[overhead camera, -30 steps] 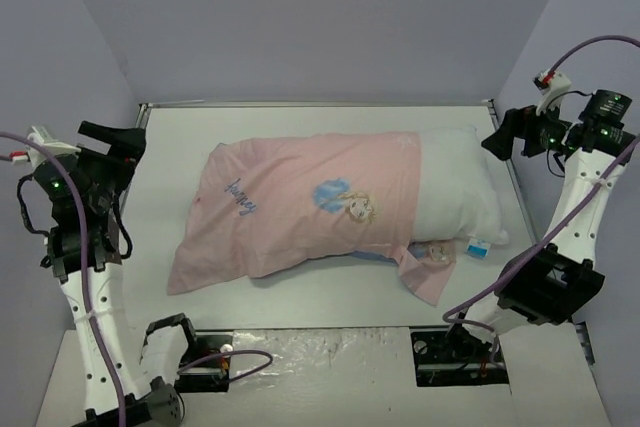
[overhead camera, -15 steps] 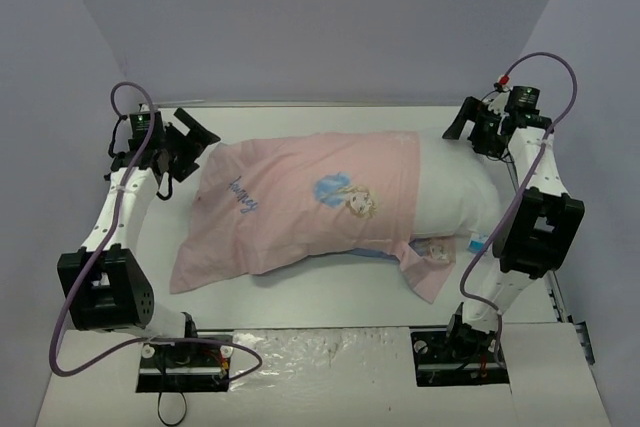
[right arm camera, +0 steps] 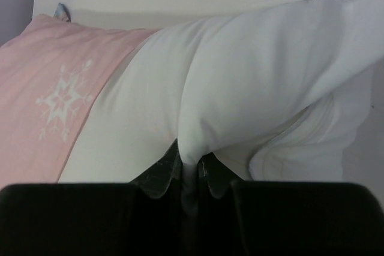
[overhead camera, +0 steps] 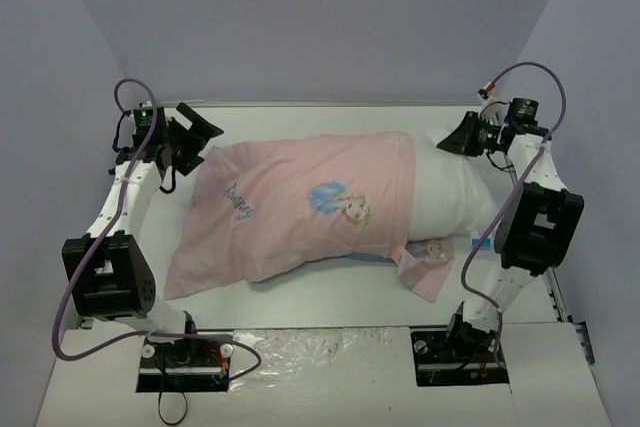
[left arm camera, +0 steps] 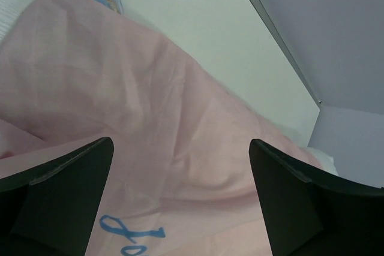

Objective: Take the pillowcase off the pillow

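Observation:
The pink pillowcase (overhead camera: 300, 207) lies across the table and covers most of the white pillow (overhead camera: 455, 197), whose right end sticks out bare. A pink flap (overhead camera: 425, 269) trails at the front right, near the pillow's small blue tag (overhead camera: 478, 243). My left gripper (overhead camera: 203, 133) hovers open at the pillowcase's far left corner. In the left wrist view the pillowcase (left arm camera: 150, 100) fills the space between my left gripper's (left arm camera: 180, 199) spread fingers. My right gripper (overhead camera: 452, 138) is shut at the pillow's far right corner. The right wrist view shows this right gripper (right arm camera: 190, 169) pinching a fold of the pillow (right arm camera: 258, 70), with the pillowcase (right arm camera: 54, 94) to its left.
The white table (overhead camera: 330, 297) has a metal rim (overhead camera: 320, 104) along its back and purple walls on three sides. Both arm bases and their cables stand at the near edge.
Both arms swung in from the table's sides to the pillow's far corners. My right gripper, open before, has shut on the pillow's bare end. The left gripper stays open.

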